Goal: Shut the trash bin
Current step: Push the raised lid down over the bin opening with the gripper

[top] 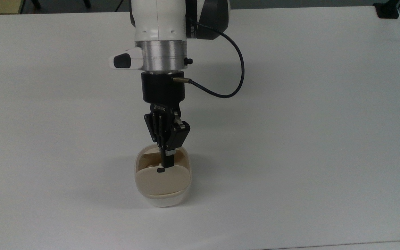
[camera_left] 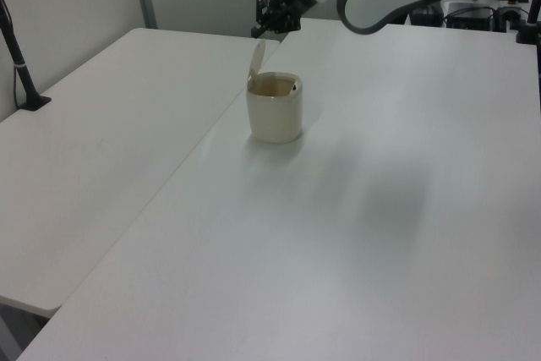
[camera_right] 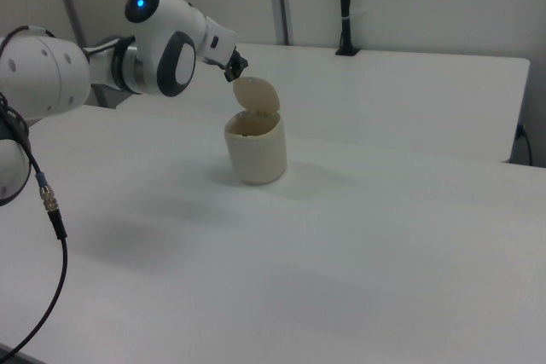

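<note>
Pressed together, the jaws of the gripper (top: 168, 164) are pinching nothing; the closed fingertips are hanging above the mouth of the trash bin (top: 163, 178), right by the top edge of its raised lid (top: 162, 180). Whether they are already touching the lid cannot be told; in the right view the gripper (camera_right: 235, 70) is sitting just beside the lid's upper edge, on the right view's left.

The bin is standing upright near the middle of the white table (top: 290, 121), a little toward the near edge in the top view. In the left view the bin (camera_left: 275, 107) is sitting close to the seam between two tabletops, with the lid (camera_left: 256, 60) pointing steeply upward.

As for progress, the closing is not yet done: the lid is standing nearly upright on its hinge and the bin's inside is showing. What is left, by my judgement, is pushing the lid over and down until it is lying flat on the rim.
</note>
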Available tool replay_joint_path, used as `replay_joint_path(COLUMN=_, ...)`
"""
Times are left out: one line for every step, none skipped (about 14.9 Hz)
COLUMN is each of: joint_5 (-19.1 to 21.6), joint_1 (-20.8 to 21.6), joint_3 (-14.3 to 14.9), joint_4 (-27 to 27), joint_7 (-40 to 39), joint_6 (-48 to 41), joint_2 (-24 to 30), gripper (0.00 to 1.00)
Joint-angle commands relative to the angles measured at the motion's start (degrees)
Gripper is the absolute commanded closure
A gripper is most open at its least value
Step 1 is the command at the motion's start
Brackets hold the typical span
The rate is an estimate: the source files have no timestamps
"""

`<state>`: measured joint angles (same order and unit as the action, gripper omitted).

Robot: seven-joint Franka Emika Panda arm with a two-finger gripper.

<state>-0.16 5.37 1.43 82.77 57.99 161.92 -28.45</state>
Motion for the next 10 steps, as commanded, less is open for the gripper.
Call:
replay_joint_path(joint_5=0.3, joint_1=0.6, joint_3=1.1, joint_4=-2.8, joint_7=6.1, joint_6=3.4, joint_2=-2.7, gripper=1.0)
replay_joint_path(joint_5=0.3, joint_1=0.6, joint_3=1.1, joint_4=-3.0, joint_7=6.3, joint_6=3.5, joint_2=-2.8, gripper=1.0)
replay_joint_path(joint_5=0.3, joint_1=0.6, joint_3=1.1, joint_4=-3.0, joint_7=6.3, joint_6=3.5, joint_2=-2.9, gripper=1.0)
replay_joint_path(joint_5=0.1, joint_1=0.6, joint_3=1.1, joint_4=-2.9, joint_7=6.2, joint_6=3.4, joint_2=-2.9, gripper=1.0)
replay_joint_path(joint_5=-0.2, joint_1=0.5, joint_3=1.1, joint_4=-2.5, joint_7=6.0, joint_6=3.4, joint_2=-2.8, gripper=1.0)
replay_joint_path(joint_5=-0.4, joint_1=0.5, joint_3=1.1, joint_4=-2.5, joint_7=5.9, joint_6=3.4, joint_2=-2.8, gripper=1.0)
replay_joint_path(joint_5=-0.6, joint_1=0.6, joint_3=1.2, joint_4=-2.2, joint_7=5.9, joint_6=3.4, joint_2=-2.8, gripper=1.0)
replay_joint_path(joint_5=-0.9, joint_1=0.6, joint_3=1.3, joint_4=-1.1, joint_7=5.9, joint_6=3.4, joint_2=-2.8, gripper=1.0)
replay_joint_path(joint_5=-1.2, joint_1=0.4, joint_3=1.4, joint_4=-0.6, joint_7=5.9, joint_6=3.4, joint_2=-2.7, gripper=1.0)
replay_joint_path(joint_5=-1.2, joint_1=0.3, joint_3=1.3, joint_4=-0.5, joint_7=5.9, joint_6=3.4, joint_2=-2.5, gripper=1.0)
